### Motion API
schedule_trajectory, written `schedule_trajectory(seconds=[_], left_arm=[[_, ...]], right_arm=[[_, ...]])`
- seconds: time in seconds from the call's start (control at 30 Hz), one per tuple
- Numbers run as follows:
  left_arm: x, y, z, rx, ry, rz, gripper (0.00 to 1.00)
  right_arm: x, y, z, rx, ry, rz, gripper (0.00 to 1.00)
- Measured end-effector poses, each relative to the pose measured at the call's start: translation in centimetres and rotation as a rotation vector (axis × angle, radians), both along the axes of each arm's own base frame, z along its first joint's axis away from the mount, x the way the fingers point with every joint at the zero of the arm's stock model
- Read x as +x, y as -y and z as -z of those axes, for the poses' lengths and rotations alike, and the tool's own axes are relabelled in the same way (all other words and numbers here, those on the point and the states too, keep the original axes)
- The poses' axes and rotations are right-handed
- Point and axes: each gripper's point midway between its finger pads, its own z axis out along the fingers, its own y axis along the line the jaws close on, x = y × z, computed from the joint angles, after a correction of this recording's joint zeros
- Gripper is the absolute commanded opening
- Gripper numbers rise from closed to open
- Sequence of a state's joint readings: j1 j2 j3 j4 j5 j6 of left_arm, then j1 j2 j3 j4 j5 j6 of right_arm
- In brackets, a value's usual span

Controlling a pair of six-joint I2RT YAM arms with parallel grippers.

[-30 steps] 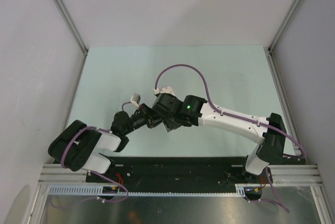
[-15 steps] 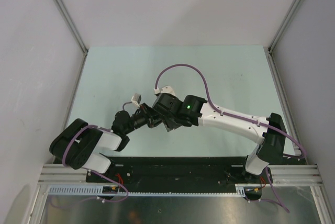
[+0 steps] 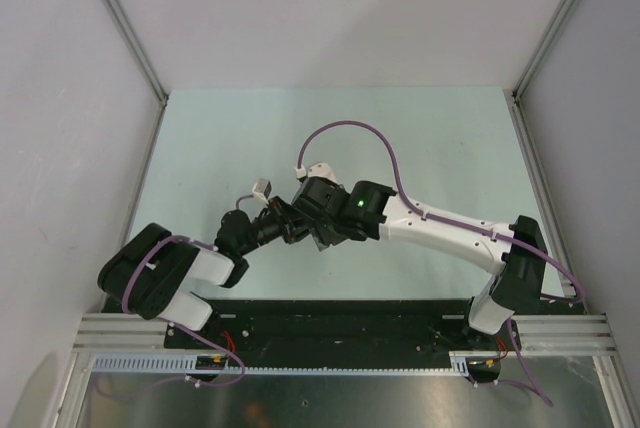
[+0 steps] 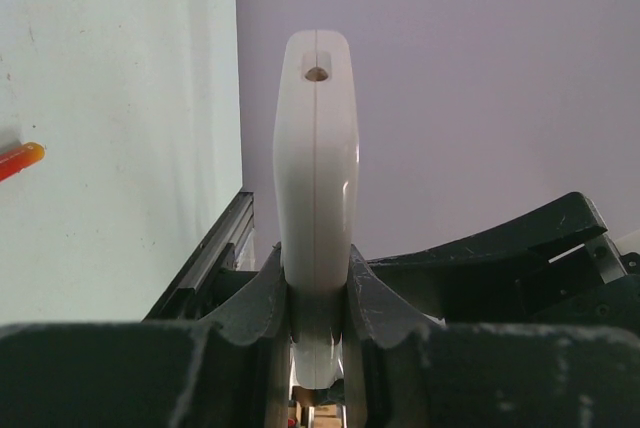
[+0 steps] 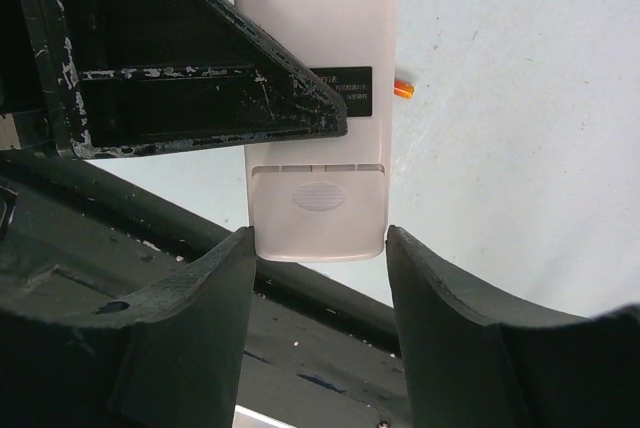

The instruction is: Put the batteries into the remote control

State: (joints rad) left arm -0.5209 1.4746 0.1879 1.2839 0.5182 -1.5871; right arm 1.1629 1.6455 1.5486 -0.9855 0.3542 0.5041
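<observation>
The remote control point(image 4: 316, 168) stands edge-on, white, between the fingers of my left gripper point(image 4: 318, 268), which is shut on its lower part. In the right wrist view its plain white back point(image 5: 315, 38) faces the camera, with a dark label and a ridged cover panel point(image 5: 318, 210) at the near end. My right gripper point(image 5: 320, 243) straddles that end, open, its left finger at the corner and its right finger just clear. One orange-red battery point(image 4: 18, 160) lies on the table beyond; only its tip point(image 5: 403, 88) shows past the remote. From above both wrists meet mid-table point(image 3: 300, 223) and hide the remote.
The pale green table point(image 3: 250, 138) is walled in by white panels on three sides. A metal rail point(image 4: 205, 253) runs along its edge. The right arm's purple cable point(image 3: 350, 133) loops above the wrists.
The left arm has edged slightly to the right and the joined wrists have shifted a little. The remote stays in the left gripper.
</observation>
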Motion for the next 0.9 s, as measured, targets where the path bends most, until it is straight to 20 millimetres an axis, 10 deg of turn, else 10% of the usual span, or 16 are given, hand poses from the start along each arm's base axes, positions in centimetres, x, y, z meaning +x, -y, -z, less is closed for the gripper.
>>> schedule_trajectory(seconds=[0.9], left_arm=[[0.02,0.18,0.97,0.003,-0.056,0.008,0.00]], right_arm=[[0.55,0.36,0.17,-0.007,0.009,0.018,0.69]])
